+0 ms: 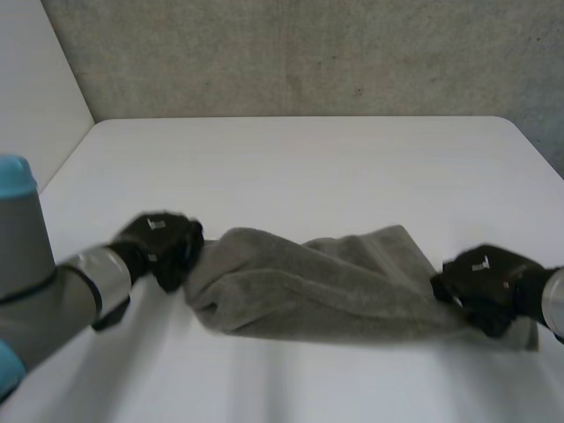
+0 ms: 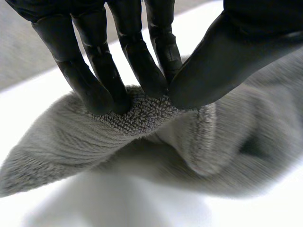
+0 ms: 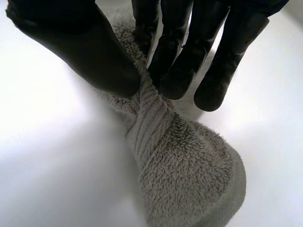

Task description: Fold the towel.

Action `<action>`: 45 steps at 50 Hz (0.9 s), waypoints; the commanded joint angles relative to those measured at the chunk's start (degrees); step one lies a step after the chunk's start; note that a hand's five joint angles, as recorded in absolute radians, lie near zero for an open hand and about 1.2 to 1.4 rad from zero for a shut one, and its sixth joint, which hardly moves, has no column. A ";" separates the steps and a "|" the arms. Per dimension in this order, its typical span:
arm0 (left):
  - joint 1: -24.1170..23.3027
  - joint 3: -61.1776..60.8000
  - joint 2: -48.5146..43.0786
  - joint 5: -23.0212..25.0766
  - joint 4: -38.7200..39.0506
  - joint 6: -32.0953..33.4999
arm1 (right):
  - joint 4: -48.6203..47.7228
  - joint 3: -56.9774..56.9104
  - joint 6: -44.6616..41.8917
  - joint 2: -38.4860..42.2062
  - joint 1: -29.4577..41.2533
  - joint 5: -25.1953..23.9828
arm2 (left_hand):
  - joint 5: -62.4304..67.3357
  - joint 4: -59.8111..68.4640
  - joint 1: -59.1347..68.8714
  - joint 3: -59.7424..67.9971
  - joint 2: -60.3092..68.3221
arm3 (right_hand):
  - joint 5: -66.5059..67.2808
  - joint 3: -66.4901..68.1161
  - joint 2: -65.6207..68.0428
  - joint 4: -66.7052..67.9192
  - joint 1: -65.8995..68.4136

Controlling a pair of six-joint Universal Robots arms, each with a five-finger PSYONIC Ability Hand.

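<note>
A grey towel stretches in a bunched band across the near part of the white table. My left hand pinches its left end; in the left wrist view the fingers and thumb squeeze a fold of the towel. My right hand grips the right end; in the right wrist view the thumb and fingers pinch a ribbed edge of the towel, which hangs down from them.
Behind the table rises a grey wall. A pale panel stands at the left. The far half of the table is bare white surface.
</note>
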 commanded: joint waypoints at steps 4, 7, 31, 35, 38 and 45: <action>-1.18 -11.85 4.21 0.41 0.28 0.57 | 7.43 2.52 -14.05 -0.06 -5.07 -0.14 | -15.25 -7.12 -4.43 -8.51 -7.00 | -9.36 -9.66 -7.89 -9.95 -9.03; -1.27 -13.26 6.32 0.41 0.63 0.49 | 7.09 -0.01 -13.18 -1.03 -4.72 -1.02 | -15.25 -7.12 -4.43 -8.51 -7.00 | -66.10 -66.39 -64.62 -66.69 -65.76; -0.74 -9.57 8.54 0.06 6.52 0.66 | -5.48 -36.48 24.88 25.57 9.51 1.32 | -15.25 -7.12 -4.43 -8.51 -7.00 | -62.83 -63.13 -61.36 -63.42 -62.50; -0.21 -8.16 7.12 -0.03 7.49 0.66 | -6.71 -40.64 25.41 30.78 11.46 6.18 | -15.25 -7.12 -4.43 -8.51 -7.00 | -62.31 -62.61 -60.84 -62.90 -61.98; 1.01 -6.76 5.63 -0.03 8.89 0.57 | -7.86 -43.63 25.24 34.92 12.07 9.87 | -15.25 -7.12 -4.43 -8.51 -7.00 | -60.30 -60.59 -58.82 -60.88 -59.96; 2.69 -5.79 4.40 -0.03 9.51 0.57 | -10.14 -46.00 24.97 39.92 12.16 12.33 | -15.25 -7.12 -4.43 -8.51 -7.00 | -50.03 -50.33 -48.56 -50.62 -49.70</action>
